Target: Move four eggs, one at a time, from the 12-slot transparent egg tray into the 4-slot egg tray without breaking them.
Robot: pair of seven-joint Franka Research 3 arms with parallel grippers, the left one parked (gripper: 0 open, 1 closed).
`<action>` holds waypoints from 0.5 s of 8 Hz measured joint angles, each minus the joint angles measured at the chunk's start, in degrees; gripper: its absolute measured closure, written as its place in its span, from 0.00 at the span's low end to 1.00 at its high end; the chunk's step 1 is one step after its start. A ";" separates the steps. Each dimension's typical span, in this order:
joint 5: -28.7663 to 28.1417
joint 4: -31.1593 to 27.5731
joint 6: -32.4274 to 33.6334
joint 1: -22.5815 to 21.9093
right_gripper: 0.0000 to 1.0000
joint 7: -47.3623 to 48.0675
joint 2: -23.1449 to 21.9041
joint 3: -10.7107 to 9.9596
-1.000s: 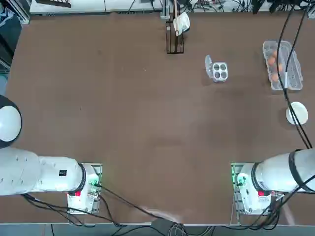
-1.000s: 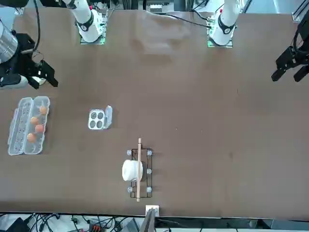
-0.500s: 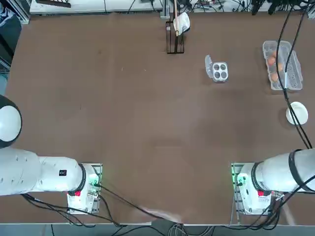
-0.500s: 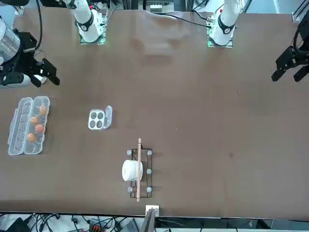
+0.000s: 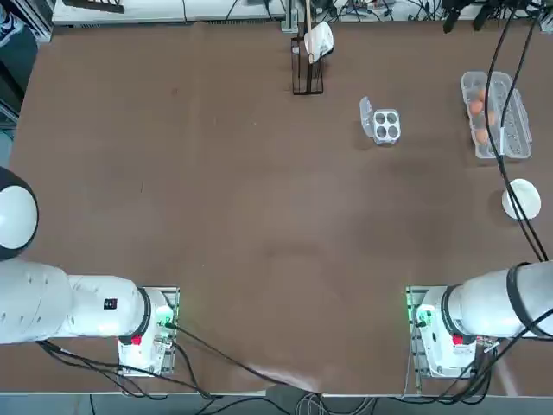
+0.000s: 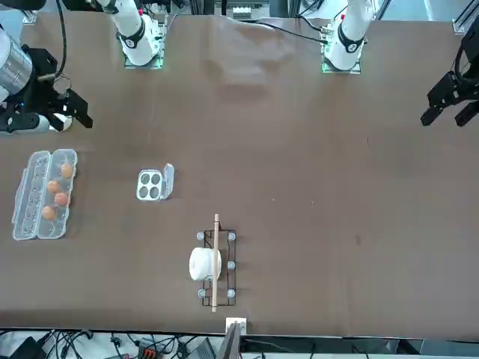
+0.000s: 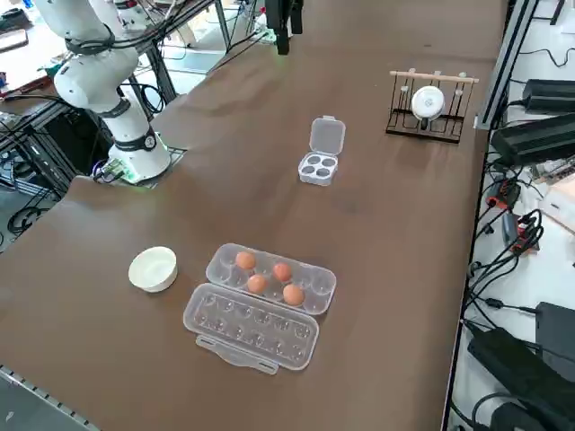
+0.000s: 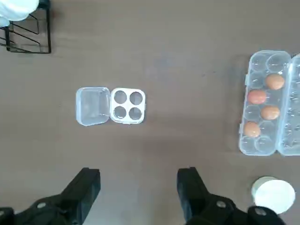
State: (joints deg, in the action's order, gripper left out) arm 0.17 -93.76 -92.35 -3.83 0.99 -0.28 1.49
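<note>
The 12-slot transparent egg tray [image 8: 276, 61] lies open at the table's right side, also seen in the top view [image 5: 518, 130], front view [image 6: 26, 202] and side view [image 7: 252, 332]. Several orange-brown eggs [image 8: 270, 112] [image 7: 269, 278] sit in both of its rows. To its left stands the 4-slot egg tray [image 8: 127, 105] [image 5: 385, 125] [image 6: 151, 185] [image 7: 316, 168], its cups empty and its lid flap folded out. My right gripper [image 8: 138, 185] [image 6: 73, 120] hangs high above the table on the robot's side of both trays. It is open and holds nothing.
A white bowl [image 5: 522, 199] [image 7: 153, 268] [image 8: 274, 194] rests beside the long tray's near end. At the table's far edge a black wire rack [image 5: 309, 52] [image 6: 213, 263] [image 7: 429, 103] carries a white cup. Bare brown tabletop lies between the two trays.
My right gripper has drifted slightly, still open. The trays, eggs and bowl have not moved.
</note>
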 joint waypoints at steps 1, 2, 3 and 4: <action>3.19 -0.22 0.01 -0.05 0.00 -3.27 0.07 0.05; 5.65 -0.75 0.02 -0.03 0.00 -7.43 0.29 0.06; 6.54 -1.40 0.05 0.04 0.00 -11.94 0.63 -0.07; 6.95 -2.34 0.06 0.46 0.00 -17.20 0.87 -0.40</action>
State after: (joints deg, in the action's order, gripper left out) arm 7.12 -96.10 -92.30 -3.38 -16.21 0.59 1.09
